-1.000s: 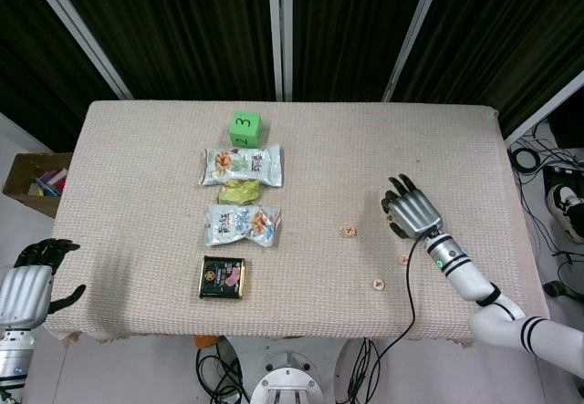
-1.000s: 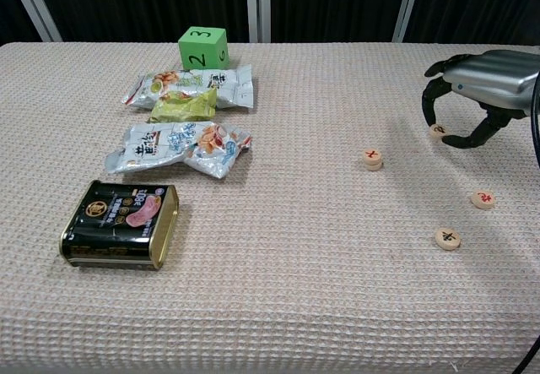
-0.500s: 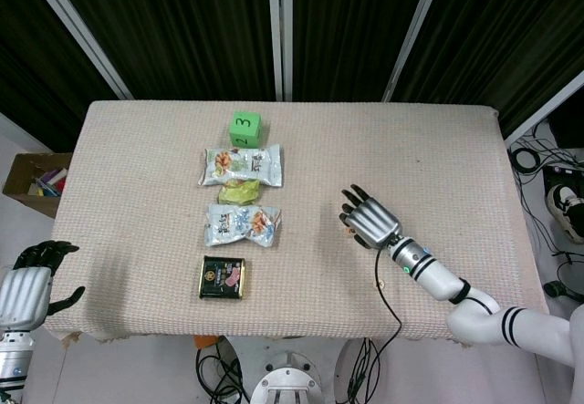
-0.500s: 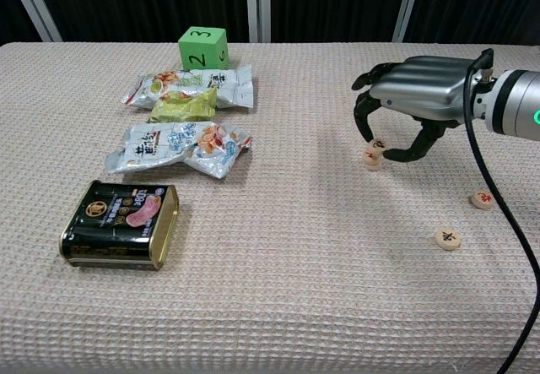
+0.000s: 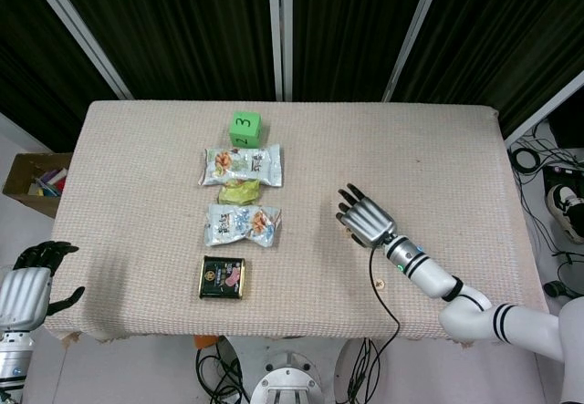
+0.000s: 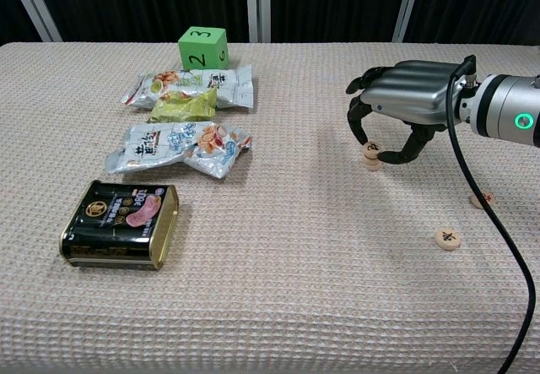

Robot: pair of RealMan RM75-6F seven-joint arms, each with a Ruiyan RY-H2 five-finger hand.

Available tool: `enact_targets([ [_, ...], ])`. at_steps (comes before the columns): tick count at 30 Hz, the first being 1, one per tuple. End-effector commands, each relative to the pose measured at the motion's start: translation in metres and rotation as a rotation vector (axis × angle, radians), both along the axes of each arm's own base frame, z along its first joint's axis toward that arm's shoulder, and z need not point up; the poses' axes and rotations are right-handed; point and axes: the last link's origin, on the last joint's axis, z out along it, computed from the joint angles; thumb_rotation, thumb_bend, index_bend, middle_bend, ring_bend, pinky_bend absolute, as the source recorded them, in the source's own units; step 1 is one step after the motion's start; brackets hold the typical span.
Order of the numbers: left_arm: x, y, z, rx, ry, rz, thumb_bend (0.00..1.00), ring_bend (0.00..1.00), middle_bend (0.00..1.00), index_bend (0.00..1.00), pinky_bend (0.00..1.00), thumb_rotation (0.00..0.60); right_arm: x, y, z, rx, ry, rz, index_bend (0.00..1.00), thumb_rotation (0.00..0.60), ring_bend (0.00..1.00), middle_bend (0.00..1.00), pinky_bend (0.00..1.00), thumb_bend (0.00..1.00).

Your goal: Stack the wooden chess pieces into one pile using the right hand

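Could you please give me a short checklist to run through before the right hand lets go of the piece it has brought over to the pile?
1. Right hand over the pile: ok, its fingers curl down around it.
2. Carried piece lying flat and centred on the one below: cannot tell; fingers partly hide it in the chest view, and the hand covers it from the head view.
3. Loose piece with black mark clear of the hand: ok.
4. Loose piece with red mark clear: ok, though the cable crosses in front of it.
5. Left hand out of the way: ok, at the table's near left edge.
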Motion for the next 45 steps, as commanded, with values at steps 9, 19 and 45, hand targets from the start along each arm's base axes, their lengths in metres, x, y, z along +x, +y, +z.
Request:
enact_targets([
  [9, -0.002, -0.001, 0.0, -0.001, -0.001, 0.004, 0.17, 0.15, 0.22, 0.27, 0.19, 0.6, 0.001, -0.001, -0.003, 0.002, 0.005, 0.0, 0.48, 0.6, 0.06, 0.32, 0.09, 0.32],
  [19, -0.001, 0.0, -0.001, -0.004, 0.0, 0.002, 0.17, 0.15, 0.22, 0.27, 0.19, 0.6, -0.003, -0.001, -0.001, -0.005, 0.008, -0.011, 0.46, 0.6, 0.06, 0.31, 0.09, 0.32],
  [45, 0.0, 0.002, -0.001, -0.006, 0.001, -0.003, 0.17, 0.15, 0.22, 0.27, 0.19, 0.6, -0.016, 0.004, 0.021, -0.07, -0.003, -0.035, 0.39, 0.6, 0.05, 0.29, 0.06, 0.29],
])
